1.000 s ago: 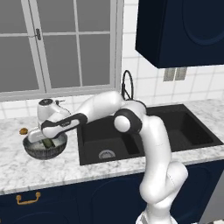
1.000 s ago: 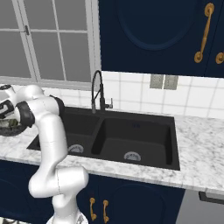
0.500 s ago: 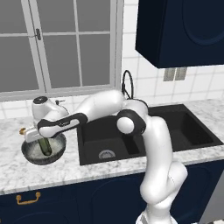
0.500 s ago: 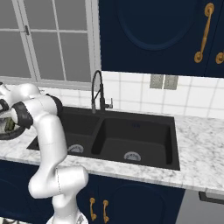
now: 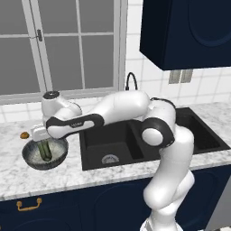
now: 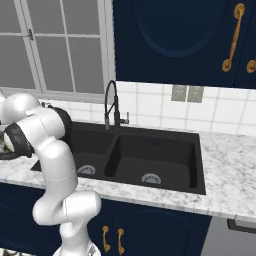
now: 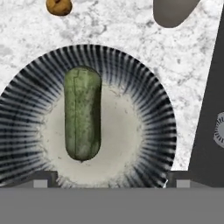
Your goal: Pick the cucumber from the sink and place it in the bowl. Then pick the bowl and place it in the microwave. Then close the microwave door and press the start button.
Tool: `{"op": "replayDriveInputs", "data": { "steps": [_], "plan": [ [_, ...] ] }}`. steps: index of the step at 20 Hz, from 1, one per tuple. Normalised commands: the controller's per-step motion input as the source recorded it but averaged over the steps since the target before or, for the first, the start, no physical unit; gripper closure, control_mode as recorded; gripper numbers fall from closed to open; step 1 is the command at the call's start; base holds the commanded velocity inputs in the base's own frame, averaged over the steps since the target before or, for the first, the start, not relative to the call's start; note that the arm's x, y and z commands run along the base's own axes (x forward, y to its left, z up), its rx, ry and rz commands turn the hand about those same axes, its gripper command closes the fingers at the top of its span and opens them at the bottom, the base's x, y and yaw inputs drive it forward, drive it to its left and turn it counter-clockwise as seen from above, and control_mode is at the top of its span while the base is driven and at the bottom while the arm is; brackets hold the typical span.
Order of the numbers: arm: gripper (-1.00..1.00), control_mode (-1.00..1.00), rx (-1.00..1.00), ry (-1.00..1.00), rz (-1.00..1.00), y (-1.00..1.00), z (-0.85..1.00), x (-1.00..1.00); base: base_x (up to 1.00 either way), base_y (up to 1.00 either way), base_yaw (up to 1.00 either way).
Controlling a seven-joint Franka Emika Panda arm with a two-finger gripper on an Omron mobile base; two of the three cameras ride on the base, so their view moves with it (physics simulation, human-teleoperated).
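The cucumber (image 7: 82, 113), a short dark green cylinder, lies flat inside the bowl (image 7: 146, 105), free of the fingers. The bowl (image 5: 31, 155) stands on the marble counter left of the black sink (image 5: 135, 142), and the cucumber (image 5: 45, 150) shows inside it. My gripper (image 5: 43, 137) hangs just above the bowl, open. In the hand view my gripper (image 7: 111, 183) has its two tips spread wide at the bowl's near rim, with nothing between them. The microwave and its door are out of view.
A small brown lump (image 5: 24, 134) sits on the counter beyond the bowl, also near the hand view's top, brown lump (image 7: 59, 6). The sink's edge (image 7: 210, 100) runs close beside the bowl. The arched faucet (image 6: 111, 102) stands behind the basins. A window is behind the counter.
The jaws have spread wide and let go of the cucumber, which now rests in the bowl. The hand has lifted a little above the bowl.
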Motion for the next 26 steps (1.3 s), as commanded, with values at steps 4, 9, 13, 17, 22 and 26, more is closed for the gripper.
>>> {"op": "replayDriveInputs", "data": {
  "steps": [4, 9, 13, 17, 22, 26],
  "plan": [
    [-1.0, -1.0, 0.09, 0.02, -0.08, -0.66, 0.09, -0.09, 0.0, 0.0, 0.0],
    [-1.0, -1.0, 0.01, 0.06, 0.0, -0.17, -0.05, 0.06, 0.0, 0.0, 0.0],
    [-1.0, -1.0, 0.01, 0.12, 0.0, 0.0, -0.19, 0.22, 0.0, 0.0, 0.0],
    [-1.0, -1.0, 0.0, 0.11, 0.0, 0.12, -0.08, 0.14, 0.0, 0.0, 0.0],
    [-1.0, -1.0, -0.02, 0.09, 0.0, 0.33, -0.19, 0.2, 0.0, 0.0, 0.0],
    [-1.0, -1.0, 0.0, 0.01, 0.0, 0.05, -0.29, 0.03, 0.0, 0.0, 0.0]
  ]
}}
